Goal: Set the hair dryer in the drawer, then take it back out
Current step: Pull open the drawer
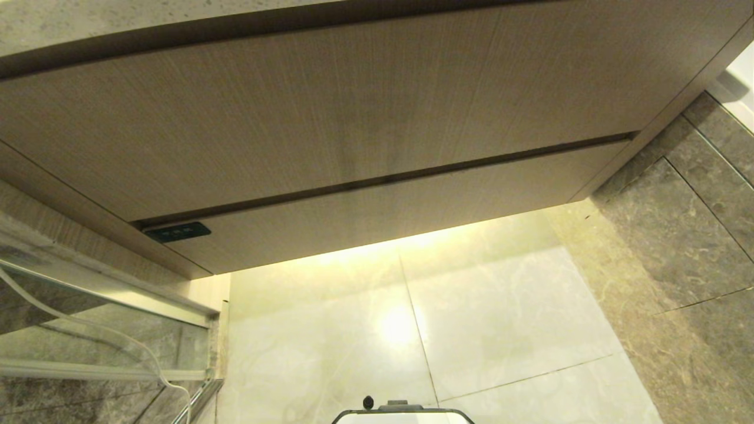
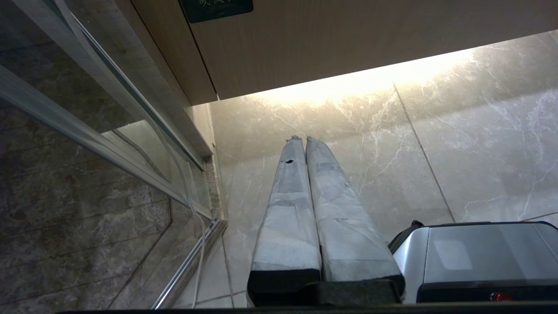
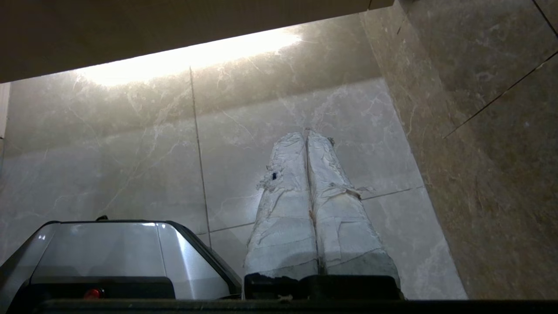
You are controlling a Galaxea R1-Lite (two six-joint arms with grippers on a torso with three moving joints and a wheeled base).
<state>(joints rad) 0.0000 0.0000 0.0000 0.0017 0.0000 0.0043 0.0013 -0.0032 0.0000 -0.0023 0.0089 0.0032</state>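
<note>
- The wide, shallow, light wood-grain drawer [image 1: 400, 206] sits fully pushed in at the bottom of a bathroom vanity, its flat front flush beneath a taller plain wood-grain panel [image 1: 330, 112].
- A small dark rectangular label [image 1: 177, 231] marks the drawer front's upper corner on the robot's left.
- A speckled pale stone countertop [image 1: 88, 23] overhangs the vanity at the top of the head view.
- The hair dryer appears in none of the views.
- The left gripper [image 2: 304, 139], its two long fingers wrapped in grey-white tape, hangs above the pale glossy marble floor tiles [image 1: 483, 318]; the fingers are pressed together and hold nothing.
- The right gripper [image 3: 306, 134], wrapped in more tattered tape, hangs likewise above the tiles, fingers closed together and empty.
- The robot's silver-grey base [image 3: 109, 248] shows between the two grippers.
- A glass partition with a metal frame [image 1: 106, 288] stands to the robot's left, a thin white cord [image 1: 135, 341] trailing along it.
- A grey-brown marble wall [image 1: 689, 235] rises on the right.
</note>
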